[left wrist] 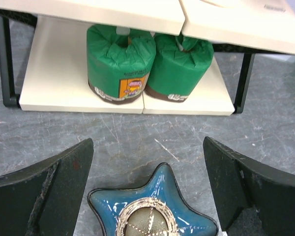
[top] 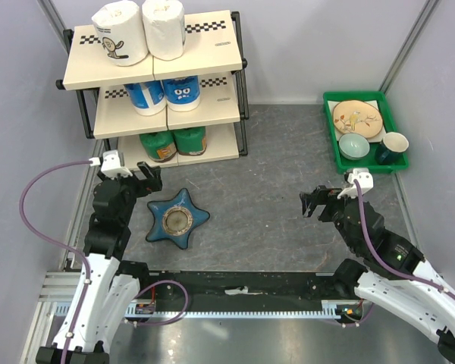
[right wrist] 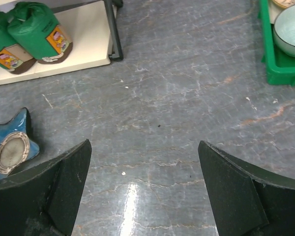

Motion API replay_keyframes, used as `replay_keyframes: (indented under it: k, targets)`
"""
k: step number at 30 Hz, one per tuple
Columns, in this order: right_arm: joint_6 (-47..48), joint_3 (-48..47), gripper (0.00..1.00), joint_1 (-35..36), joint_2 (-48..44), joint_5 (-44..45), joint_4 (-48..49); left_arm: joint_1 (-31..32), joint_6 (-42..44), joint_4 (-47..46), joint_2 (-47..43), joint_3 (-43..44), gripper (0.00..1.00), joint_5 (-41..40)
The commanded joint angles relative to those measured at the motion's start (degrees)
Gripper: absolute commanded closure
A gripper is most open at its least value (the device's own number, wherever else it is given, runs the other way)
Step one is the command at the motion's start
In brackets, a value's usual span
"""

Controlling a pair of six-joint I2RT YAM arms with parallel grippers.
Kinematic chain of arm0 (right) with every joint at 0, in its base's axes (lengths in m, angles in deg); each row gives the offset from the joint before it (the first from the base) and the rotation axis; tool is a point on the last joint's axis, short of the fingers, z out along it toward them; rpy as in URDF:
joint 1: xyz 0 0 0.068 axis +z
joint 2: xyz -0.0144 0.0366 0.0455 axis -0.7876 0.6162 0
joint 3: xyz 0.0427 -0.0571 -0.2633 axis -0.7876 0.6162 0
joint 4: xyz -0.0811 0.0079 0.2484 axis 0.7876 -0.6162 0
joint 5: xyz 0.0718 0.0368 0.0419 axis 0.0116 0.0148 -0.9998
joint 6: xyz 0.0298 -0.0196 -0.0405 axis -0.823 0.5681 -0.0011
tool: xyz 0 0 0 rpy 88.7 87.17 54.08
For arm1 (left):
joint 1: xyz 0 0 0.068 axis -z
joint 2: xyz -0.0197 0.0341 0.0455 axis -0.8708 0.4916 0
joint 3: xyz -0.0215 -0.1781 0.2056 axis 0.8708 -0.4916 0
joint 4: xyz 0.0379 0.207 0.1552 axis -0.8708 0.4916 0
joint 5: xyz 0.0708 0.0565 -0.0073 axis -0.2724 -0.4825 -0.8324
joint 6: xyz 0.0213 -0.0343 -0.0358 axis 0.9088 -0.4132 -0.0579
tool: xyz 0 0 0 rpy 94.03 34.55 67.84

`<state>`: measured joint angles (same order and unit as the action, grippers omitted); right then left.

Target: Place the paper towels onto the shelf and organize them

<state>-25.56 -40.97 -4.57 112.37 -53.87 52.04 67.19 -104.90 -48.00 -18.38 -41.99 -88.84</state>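
Observation:
The shelf [top: 212, 57] stands at the back left with all the paper towels on it. Two white rolls [top: 140, 30] stand on the top board, two blue rolls [top: 165, 92] on the middle board, two green rolls [top: 174, 142] on the bottom board. The green rolls also show in the left wrist view [left wrist: 147, 64] and the right wrist view [right wrist: 27, 32]. My left gripper [top: 145, 180] is open and empty, just in front of the shelf, above the star dish. My right gripper [top: 318, 201] is open and empty over bare table at the right.
A blue star-shaped dish [top: 177, 218] lies on the grey table in front of the shelf; it also shows in the left wrist view [left wrist: 152, 211]. A green tray [top: 368, 155] with a plate, a bowl and a cup sits at the back right.

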Motion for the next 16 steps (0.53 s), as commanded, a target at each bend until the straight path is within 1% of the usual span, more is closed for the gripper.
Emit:
replay_keyframes:
  k: [1, 6, 16]
  targets:
    - [-1.5, -0.7, 0.02, 0.0, -0.9, 3.1, -1.9, 0.2, -0.3, -3.2, -1.9, -0.4, 0.01, -1.9]
    - [-1.7, -0.7, 0.02, 0.1, -0.2, 4.3, -1.9, 0.3, -1.0, -3.8, -3.2, -0.6, 0.01, -0.8]
    - [-1.7, -0.5, 0.02, 0.1, -0.2, 5.0, -1.9, 0.4, -1.0, -2.6, -1.6, 0.2, 0.01, 0.1]
